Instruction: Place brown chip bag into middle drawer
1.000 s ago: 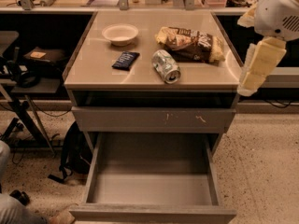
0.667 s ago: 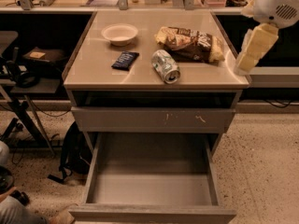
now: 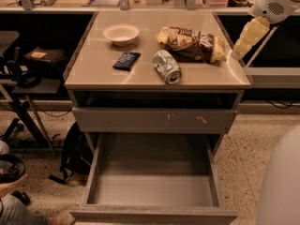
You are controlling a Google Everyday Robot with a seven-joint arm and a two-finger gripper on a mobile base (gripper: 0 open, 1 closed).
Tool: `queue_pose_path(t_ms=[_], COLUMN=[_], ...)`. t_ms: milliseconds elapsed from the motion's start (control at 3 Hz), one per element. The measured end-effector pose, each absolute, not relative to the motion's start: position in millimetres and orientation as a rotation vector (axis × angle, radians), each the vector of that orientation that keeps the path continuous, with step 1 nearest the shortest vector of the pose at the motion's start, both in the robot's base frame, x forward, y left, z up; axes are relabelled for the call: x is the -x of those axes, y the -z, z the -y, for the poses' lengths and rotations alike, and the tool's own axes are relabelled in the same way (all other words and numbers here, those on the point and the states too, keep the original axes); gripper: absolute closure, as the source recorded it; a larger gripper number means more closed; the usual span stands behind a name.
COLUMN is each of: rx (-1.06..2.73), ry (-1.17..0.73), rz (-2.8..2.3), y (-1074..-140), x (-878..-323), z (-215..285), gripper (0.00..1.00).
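The brown chip bag [image 3: 190,43] lies flat on the cabinet top [image 3: 98,76], at the back right. It is crinkled, dark brown and tan, with white lettering. My gripper [image 3: 244,40] hangs from the white arm at the upper right. It is just off the cabinet's right edge, a little right of the bag and not touching it. The middle drawer [image 3: 154,191] is pulled out wide open below, with a bare floor and nothing in it.
A silver drink can [image 3: 167,66] lies on its side in front of the bag. A dark-blue packet [image 3: 126,60] and a white bowl [image 3: 121,33] sit further left. A shut drawer front with pale scratches [image 3: 154,120] is above the open drawer. A person's arm [image 3: 9,189] is at the lower left.
My gripper has moved toward the back and slightly left, from beside the cabinet's right edge to near the bag's right end. The bag, the can and the drawer have not moved.
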State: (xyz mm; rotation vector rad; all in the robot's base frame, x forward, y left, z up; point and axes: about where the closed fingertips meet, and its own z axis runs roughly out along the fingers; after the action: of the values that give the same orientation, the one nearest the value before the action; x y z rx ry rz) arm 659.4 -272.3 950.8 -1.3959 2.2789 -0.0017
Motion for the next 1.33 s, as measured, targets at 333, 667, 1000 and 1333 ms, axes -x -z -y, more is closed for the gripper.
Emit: queue_pose_path(t_ms=[333,667,1000,1333], rx=[1.306,1.255,1.247,1.2], ry=[0.008,0.0,0.015,-0.006], rz=[-2.221,-2.112,-2.086,-2.088], y=[-968.8,-1000.3,-1011.4,-993.5], x=[-692.3,-715.4,-717.1,-735.1], z=[274.1,255.4,254.8,259.0], gripper=[0.0,0.0,0.0,0.0])
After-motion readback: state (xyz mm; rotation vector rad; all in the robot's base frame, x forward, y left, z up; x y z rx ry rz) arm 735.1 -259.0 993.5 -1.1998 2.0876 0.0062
